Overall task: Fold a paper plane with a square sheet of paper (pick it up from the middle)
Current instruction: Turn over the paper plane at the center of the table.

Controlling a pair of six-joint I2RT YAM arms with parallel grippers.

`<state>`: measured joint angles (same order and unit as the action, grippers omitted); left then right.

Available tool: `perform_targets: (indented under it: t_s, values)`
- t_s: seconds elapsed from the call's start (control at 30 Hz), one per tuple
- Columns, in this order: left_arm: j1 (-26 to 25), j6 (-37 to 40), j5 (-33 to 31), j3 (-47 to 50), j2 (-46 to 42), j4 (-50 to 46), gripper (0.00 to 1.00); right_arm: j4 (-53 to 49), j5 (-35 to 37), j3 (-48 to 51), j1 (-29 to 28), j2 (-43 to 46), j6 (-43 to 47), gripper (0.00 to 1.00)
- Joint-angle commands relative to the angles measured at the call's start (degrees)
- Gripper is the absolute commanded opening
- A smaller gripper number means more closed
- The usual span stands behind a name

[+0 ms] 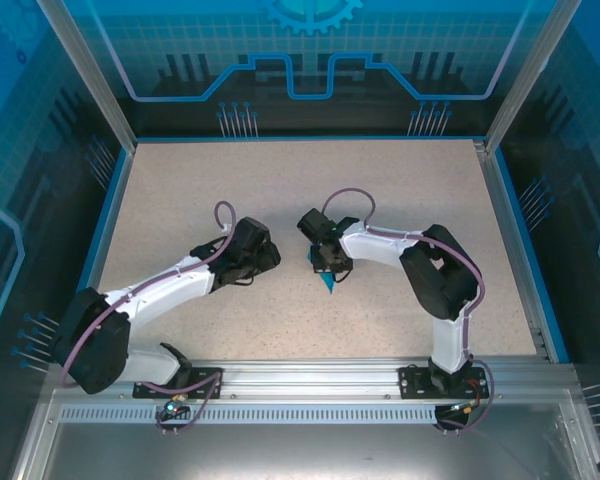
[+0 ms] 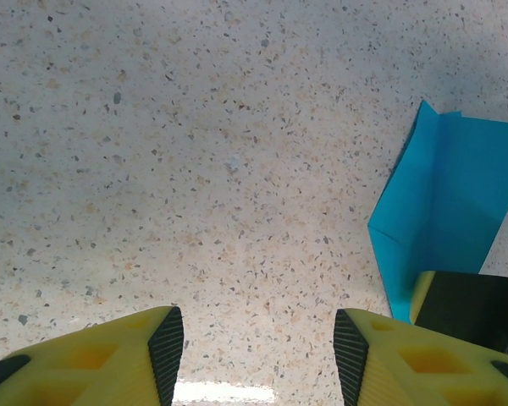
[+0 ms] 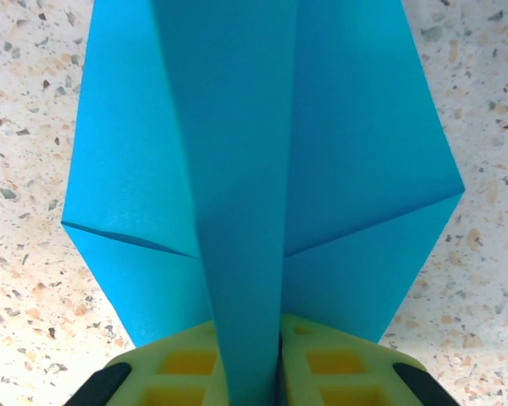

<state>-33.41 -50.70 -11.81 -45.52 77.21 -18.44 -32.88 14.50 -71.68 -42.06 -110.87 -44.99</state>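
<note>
Left gripper (image 2: 258, 348) jaws apart, paper plane (image 2: 447, 211) at right

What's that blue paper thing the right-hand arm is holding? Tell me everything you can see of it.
The paper plane is thin, plain teal-blue paper, smooth, with sharp creases. It is only partly folded: two side flaps slope away from a raised centre fold, and diagonal creases taper it toward the right gripper, whose yellow fingers pinch that centre fold. Its flaps seem to rest on the speckled table. Nothing else touches it.
</note>
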Motion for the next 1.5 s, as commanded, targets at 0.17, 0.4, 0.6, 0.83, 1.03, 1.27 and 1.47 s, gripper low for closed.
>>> perform_targets:
  t_s: [0.17,0.4,0.6,0.83,1.03,1.27,1.47]
  values:
    - [0.9,0.5,1.1,-0.4,1.3,0.9,0.54,-0.9,-0.4,0.5,0.5,-2.6,-0.9,0.19]
    - [1.0,0.4,1.3,-0.3,1.3,0.9,0.54,3.5,-3.1,4.1,1.7,-1.7,-2.2,0.19]
    - [1.1,0.8,0.6,0.2,0.3,0.9,0.56,2.7,-3.2,4.2,1.2,-1.7,-1.8,0.21]
    - [1.2,2.4,-0.9,-0.3,-1.5,-0.2,0.58,0.0,-0.9,0.7,0.9,7.3,2.9,0.39]
    - [1.2,4.0,-2.7,-0.2,-3.9,-1.9,0.58,-0.2,0.5,2.2,0.7,16.9,5.0,0.5]
    - [1.3,6.1,-6.3,0.6,-6.7,-2.6,0.66,-1.4,15.7,9.8,1.0,36.0,7.3,0.69]
    - [1.8,8.5,-9.7,1.8,-9.1,-2.9,0.75,-1.5,26.5,17.3,5.4,49.6,10.0,0.93]
